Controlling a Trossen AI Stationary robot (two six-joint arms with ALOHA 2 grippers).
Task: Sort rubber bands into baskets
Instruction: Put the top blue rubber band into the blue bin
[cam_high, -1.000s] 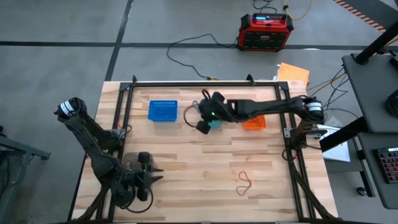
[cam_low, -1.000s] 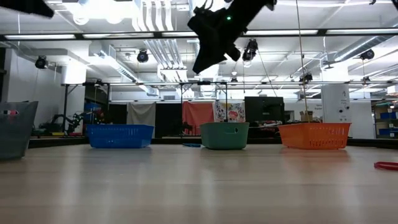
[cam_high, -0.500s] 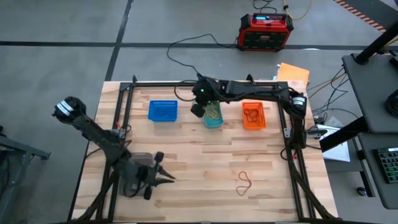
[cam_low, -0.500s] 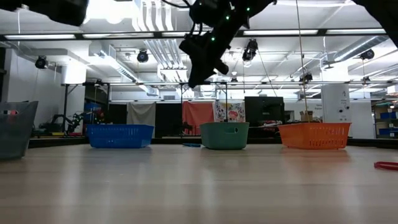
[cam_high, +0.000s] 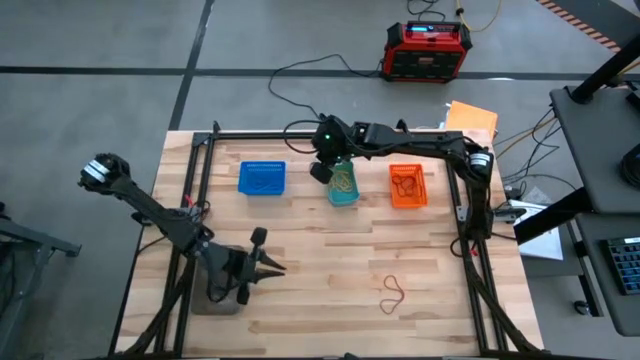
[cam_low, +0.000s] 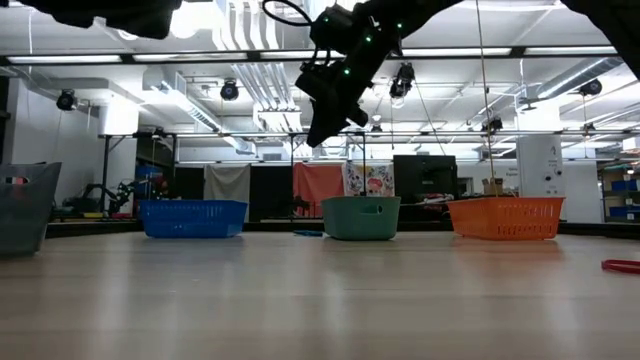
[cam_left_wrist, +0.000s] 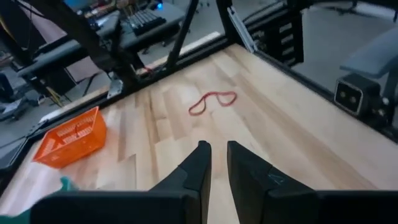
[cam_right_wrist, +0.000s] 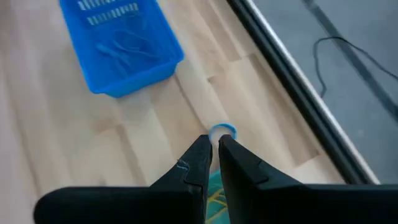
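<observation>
Three baskets stand in a row near the table's far edge: blue (cam_high: 262, 178), teal (cam_high: 344, 190) and orange (cam_high: 407, 188), each with bands inside. A red rubber band (cam_high: 393, 293) lies twisted on the wood at the near right; it also shows in the left wrist view (cam_left_wrist: 212, 102). A small blue band (cam_right_wrist: 222, 130) lies on the wood between the blue and teal baskets. My right gripper (cam_high: 320, 172) is shut and empty, high above the teal basket's left side (cam_low: 318, 135). My left gripper (cam_high: 268, 265) is shut and empty at the near left, pointing toward the red band.
A clear grey container (cam_low: 25, 205) stands at the table's near left, under my left arm. A black frame rail (cam_high: 330, 133) runs along the far edge. Bare wood lies between the baskets and the red band.
My right gripper has swung from in front of the teal basket toward the table's far edge, uncovering the teal and orange baskets. My left gripper has moved toward the table's right edge.
</observation>
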